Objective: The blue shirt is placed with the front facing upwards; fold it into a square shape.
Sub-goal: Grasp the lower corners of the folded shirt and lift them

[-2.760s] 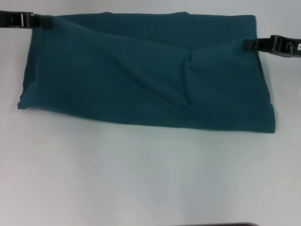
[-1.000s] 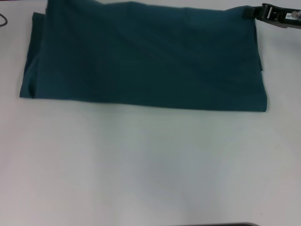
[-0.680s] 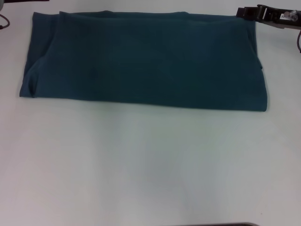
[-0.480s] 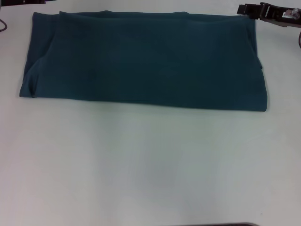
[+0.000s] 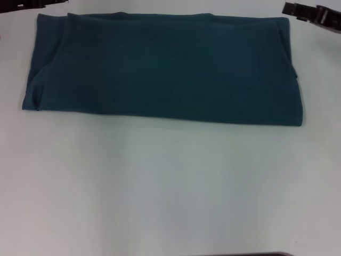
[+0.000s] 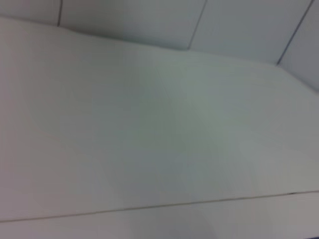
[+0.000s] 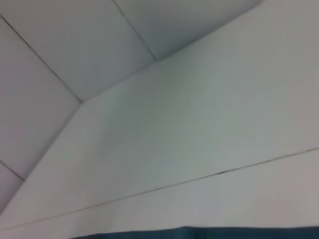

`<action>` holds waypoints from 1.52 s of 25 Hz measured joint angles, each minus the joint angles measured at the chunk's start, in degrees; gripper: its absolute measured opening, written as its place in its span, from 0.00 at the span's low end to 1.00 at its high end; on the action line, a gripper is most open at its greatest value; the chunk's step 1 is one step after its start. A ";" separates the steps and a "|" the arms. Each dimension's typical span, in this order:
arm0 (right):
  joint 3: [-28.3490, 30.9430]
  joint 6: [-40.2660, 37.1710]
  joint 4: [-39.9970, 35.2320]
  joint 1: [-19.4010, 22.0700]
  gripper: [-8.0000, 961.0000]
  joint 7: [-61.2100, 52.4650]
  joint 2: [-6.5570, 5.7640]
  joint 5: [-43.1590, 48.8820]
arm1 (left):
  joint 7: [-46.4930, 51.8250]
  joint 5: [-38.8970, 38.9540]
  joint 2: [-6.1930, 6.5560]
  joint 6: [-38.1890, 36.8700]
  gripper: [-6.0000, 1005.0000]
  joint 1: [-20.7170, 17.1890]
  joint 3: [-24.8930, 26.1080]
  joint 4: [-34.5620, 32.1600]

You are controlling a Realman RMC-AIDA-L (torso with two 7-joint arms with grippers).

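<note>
- Far left, at the top edge of your head view, your left gripper (image 5: pixel 32 5) is just a dark sliver above the shirt's left corner; I cannot tell how its fingers stand.
- Its wrist camera gives you only bare white bench (image 6: pixel 149 124) with a thin seam line running across, and pale wall panels beyond.
- Now the middle: the blue shirt (image 5: pixel 160 66) lies flat on the bench (image 5: pixel 170 186) as a wide folded band, plain teal side up, long fold edge nearest you.
- The shirt's left end shows stacked layers and a small tuck at the near corner; the surface is mostly smooth, with soft creases only.
- The right end runs slightly slanted, reaching farther right at the near corner.
- Far right, your right gripper (image 5: pixel 290 8) sits just off the shirt's far right corner, apart from the cloth, fingers empty; whether they stand wide or narrow I cannot tell.
- Its wrist camera shows white bench, and a thin strip of the shirt (image 7: pixel 199 233) at the picture's edge.
</note>
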State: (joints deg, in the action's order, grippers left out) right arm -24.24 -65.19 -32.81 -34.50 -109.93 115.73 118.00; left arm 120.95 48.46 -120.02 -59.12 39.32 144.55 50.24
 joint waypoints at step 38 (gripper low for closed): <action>-0.28 -24.57 -5.10 9.74 0.57 -17.11 -5.06 15.83 | -8.36 6.83 -3.58 -17.60 0.81 -14.99 -0.18 10.57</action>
State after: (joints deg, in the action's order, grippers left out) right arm -24.52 -89.77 -37.91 -24.76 -127.05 110.68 133.83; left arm 112.59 55.29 -123.60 -76.73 24.33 144.37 60.81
